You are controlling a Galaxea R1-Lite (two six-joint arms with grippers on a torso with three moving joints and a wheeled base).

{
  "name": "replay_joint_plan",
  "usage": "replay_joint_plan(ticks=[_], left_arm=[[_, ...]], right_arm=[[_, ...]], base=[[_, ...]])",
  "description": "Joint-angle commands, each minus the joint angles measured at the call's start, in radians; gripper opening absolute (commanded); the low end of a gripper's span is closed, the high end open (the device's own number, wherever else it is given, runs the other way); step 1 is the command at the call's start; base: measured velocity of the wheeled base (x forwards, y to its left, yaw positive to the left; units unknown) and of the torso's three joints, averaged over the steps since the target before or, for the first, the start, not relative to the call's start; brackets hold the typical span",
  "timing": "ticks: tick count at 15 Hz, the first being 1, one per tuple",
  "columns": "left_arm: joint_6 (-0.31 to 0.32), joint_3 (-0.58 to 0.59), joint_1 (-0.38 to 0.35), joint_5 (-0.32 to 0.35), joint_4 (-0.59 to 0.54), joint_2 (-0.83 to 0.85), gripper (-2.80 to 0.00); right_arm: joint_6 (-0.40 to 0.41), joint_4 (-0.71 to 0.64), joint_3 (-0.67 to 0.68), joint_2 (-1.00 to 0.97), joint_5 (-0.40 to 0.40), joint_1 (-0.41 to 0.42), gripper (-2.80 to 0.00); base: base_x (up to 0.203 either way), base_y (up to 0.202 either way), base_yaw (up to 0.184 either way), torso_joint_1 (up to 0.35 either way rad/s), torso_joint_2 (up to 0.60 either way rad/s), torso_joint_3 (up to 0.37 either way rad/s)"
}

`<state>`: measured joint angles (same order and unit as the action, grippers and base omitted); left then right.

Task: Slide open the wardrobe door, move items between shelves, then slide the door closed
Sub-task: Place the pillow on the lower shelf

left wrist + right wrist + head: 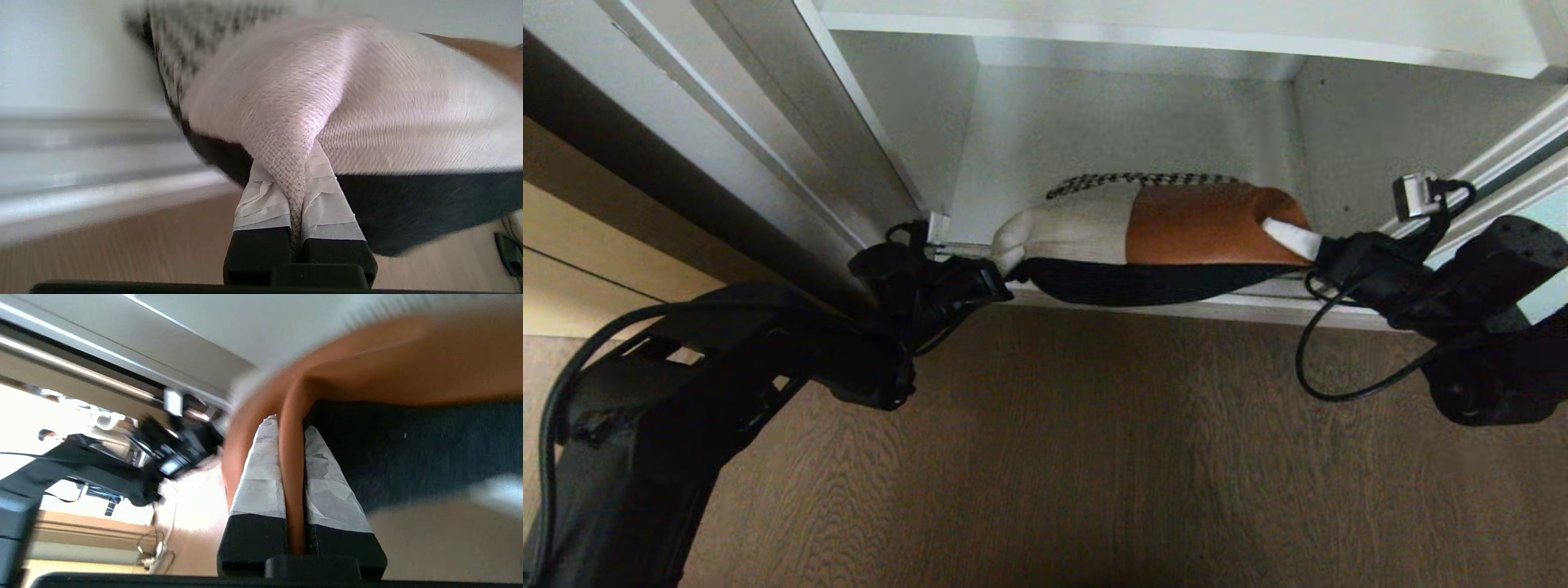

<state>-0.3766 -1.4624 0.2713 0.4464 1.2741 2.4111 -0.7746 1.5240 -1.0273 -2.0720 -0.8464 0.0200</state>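
The patchwork cushion (1201, 224) lies level across the front edge of the bottom white shelf (1258, 310), with houndstooth at the back, beige on the left, brown leather on the right and black underneath. I cannot tell whether it rests on the board. My left gripper (998, 276) is shut on its beige corner, and the left wrist view shows the taped fingers (261, 196) of that gripper (291, 171) pinching the cushion (367, 102). My right gripper (1290, 238) is shut on the leather corner, with a fold of the cushion (408, 363) squeezed in the gripper (291, 430). The sliding wardrobe door's frame (1515, 151) shows at far right.
Another white shelf (1176, 33) runs above the open compartment. Grey wardrobe panels (768, 139) slant down on the left beside a tan wooden surface (572, 245). Wood-grain floor (1045, 457) fills the foreground. A black cable (1311, 371) loops under my right arm.
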Motion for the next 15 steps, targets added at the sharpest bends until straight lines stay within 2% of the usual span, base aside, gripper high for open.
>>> replay_joint_plan(ticks=[1, 4, 7, 9, 13, 15], left_arm=[[-0.004, -0.034, 0.0, -0.012, -0.074, 0.043, -2.8], [-0.007, -0.151, -0.005, -0.119, -0.202, 0.078, -2.8], [-0.008, -0.227, 0.003, -0.234, -0.436, 0.112, -2.8], [-0.008, -0.249, 0.019, -0.262, -0.561, 0.101, -2.8], [-0.004, -0.259, 0.023, -0.277, -0.543, 0.129, -2.8], [0.002, -0.249, 0.022, -0.282, -0.457, 0.154, -2.8]], right_arm=[[0.005, 0.006, -0.02, -0.2, -0.005, 0.024, -2.8], [0.014, 0.006, -0.127, -0.369, -0.001, 0.04, -2.8], [0.017, -0.038, -0.165, -0.405, 0.017, 0.04, -2.8], [0.017, -0.041, -0.165, -0.419, 0.023, 0.034, -2.8], [0.018, -0.039, -0.186, -0.434, 0.052, 0.032, -2.8], [0.018, -0.038, -0.186, -0.434, 0.052, 0.032, -2.8]], base=[[0.0, 0.0, 0.0, 0.0, 0.0, 0.0], [0.0, 0.0, 0.0, 0.0, 0.0, 0.0], [0.0, 0.0, 0.0, 0.0, 0.0, 0.0], [0.0, 0.0, 0.0, 0.0, 0.0, 0.0], [0.0, 0.0, 0.0, 0.0, 0.0, 0.0], [0.0, 0.0, 0.0, 0.0, 0.0, 0.0]])
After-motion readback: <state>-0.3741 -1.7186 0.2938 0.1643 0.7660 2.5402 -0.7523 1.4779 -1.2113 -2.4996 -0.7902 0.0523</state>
